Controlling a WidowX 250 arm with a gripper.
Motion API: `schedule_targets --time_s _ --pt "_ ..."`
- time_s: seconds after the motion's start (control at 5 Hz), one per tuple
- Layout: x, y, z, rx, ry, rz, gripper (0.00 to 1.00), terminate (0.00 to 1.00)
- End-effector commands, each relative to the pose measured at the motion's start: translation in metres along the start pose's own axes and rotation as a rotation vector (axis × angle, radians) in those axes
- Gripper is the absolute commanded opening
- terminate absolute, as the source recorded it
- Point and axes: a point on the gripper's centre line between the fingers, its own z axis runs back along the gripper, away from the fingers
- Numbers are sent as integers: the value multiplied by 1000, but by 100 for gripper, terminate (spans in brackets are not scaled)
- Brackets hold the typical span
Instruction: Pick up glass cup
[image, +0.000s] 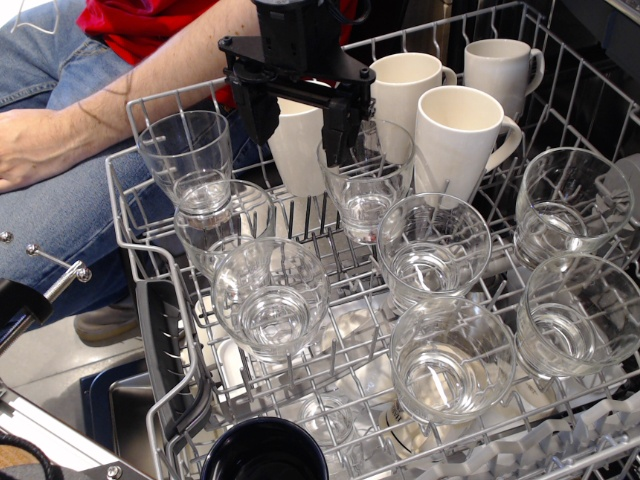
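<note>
Several clear glass tumblers stand in a grey wire dish rack (150, 230). My black gripper (300, 125) hangs open above the rack's back middle. Its left finger (262, 115) is in front of a white mug (298, 145). Its right finger (340, 130) is at the back rim of one glass cup (365, 185); whether it touches the rim I cannot tell. Other glass cups stand at the back left (190, 160), front left (270, 297), middle (432, 250) and front right (450, 357). Nothing is held between the fingers.
Tall white ceramic mugs (460, 135) with handles stand at the back of the rack. A dark navy cup (265, 452) is at the front edge. A person's arm (100, 110) and jeans are at the left, close to the rack.
</note>
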Motion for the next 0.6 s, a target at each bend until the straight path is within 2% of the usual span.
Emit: schedule_targets --time_s 0.0,0.4 --pt "0 0 0 0 0 0 100 0" --pt "4 -3 -35 52 -59 242 100 0"
